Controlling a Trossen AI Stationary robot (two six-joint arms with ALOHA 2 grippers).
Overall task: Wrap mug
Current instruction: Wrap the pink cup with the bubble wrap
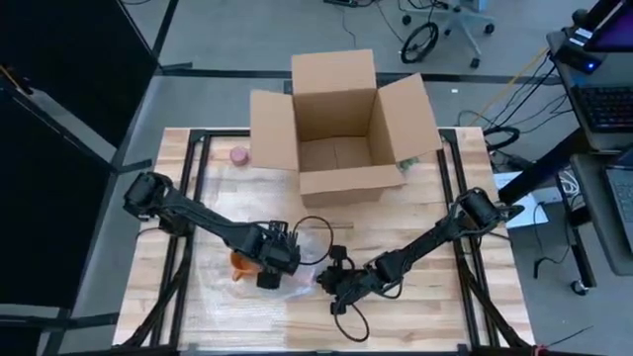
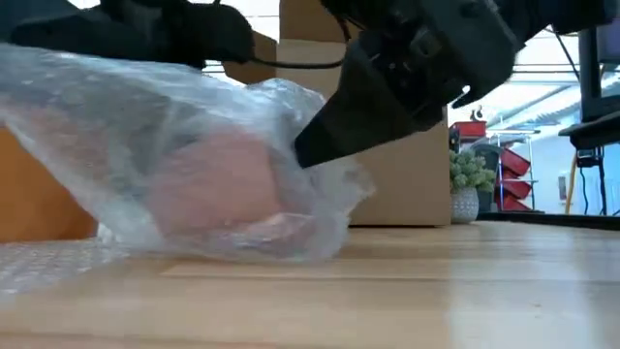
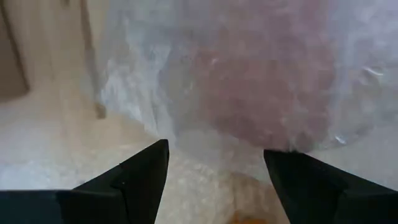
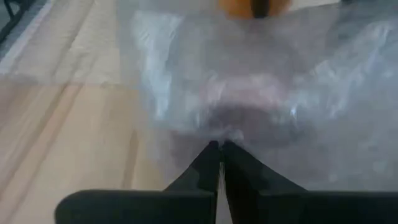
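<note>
two claws at wrap (image 2: 194, 184) — right claw (image 4: 221, 146) pinching it

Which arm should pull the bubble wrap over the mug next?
Right, probably. The right hand is already shut on the bubble wrap at its edge, so it can drag the sheet across the pink mug. The left hand is open beside the mug, holding nothing.

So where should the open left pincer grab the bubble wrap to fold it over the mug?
Probably the loose edge of the bubble wrap lying flat on the table on the left pincer's side, coming in low from the left. The right pincer already pinches the opposite side, draped over the pink mug.
</note>
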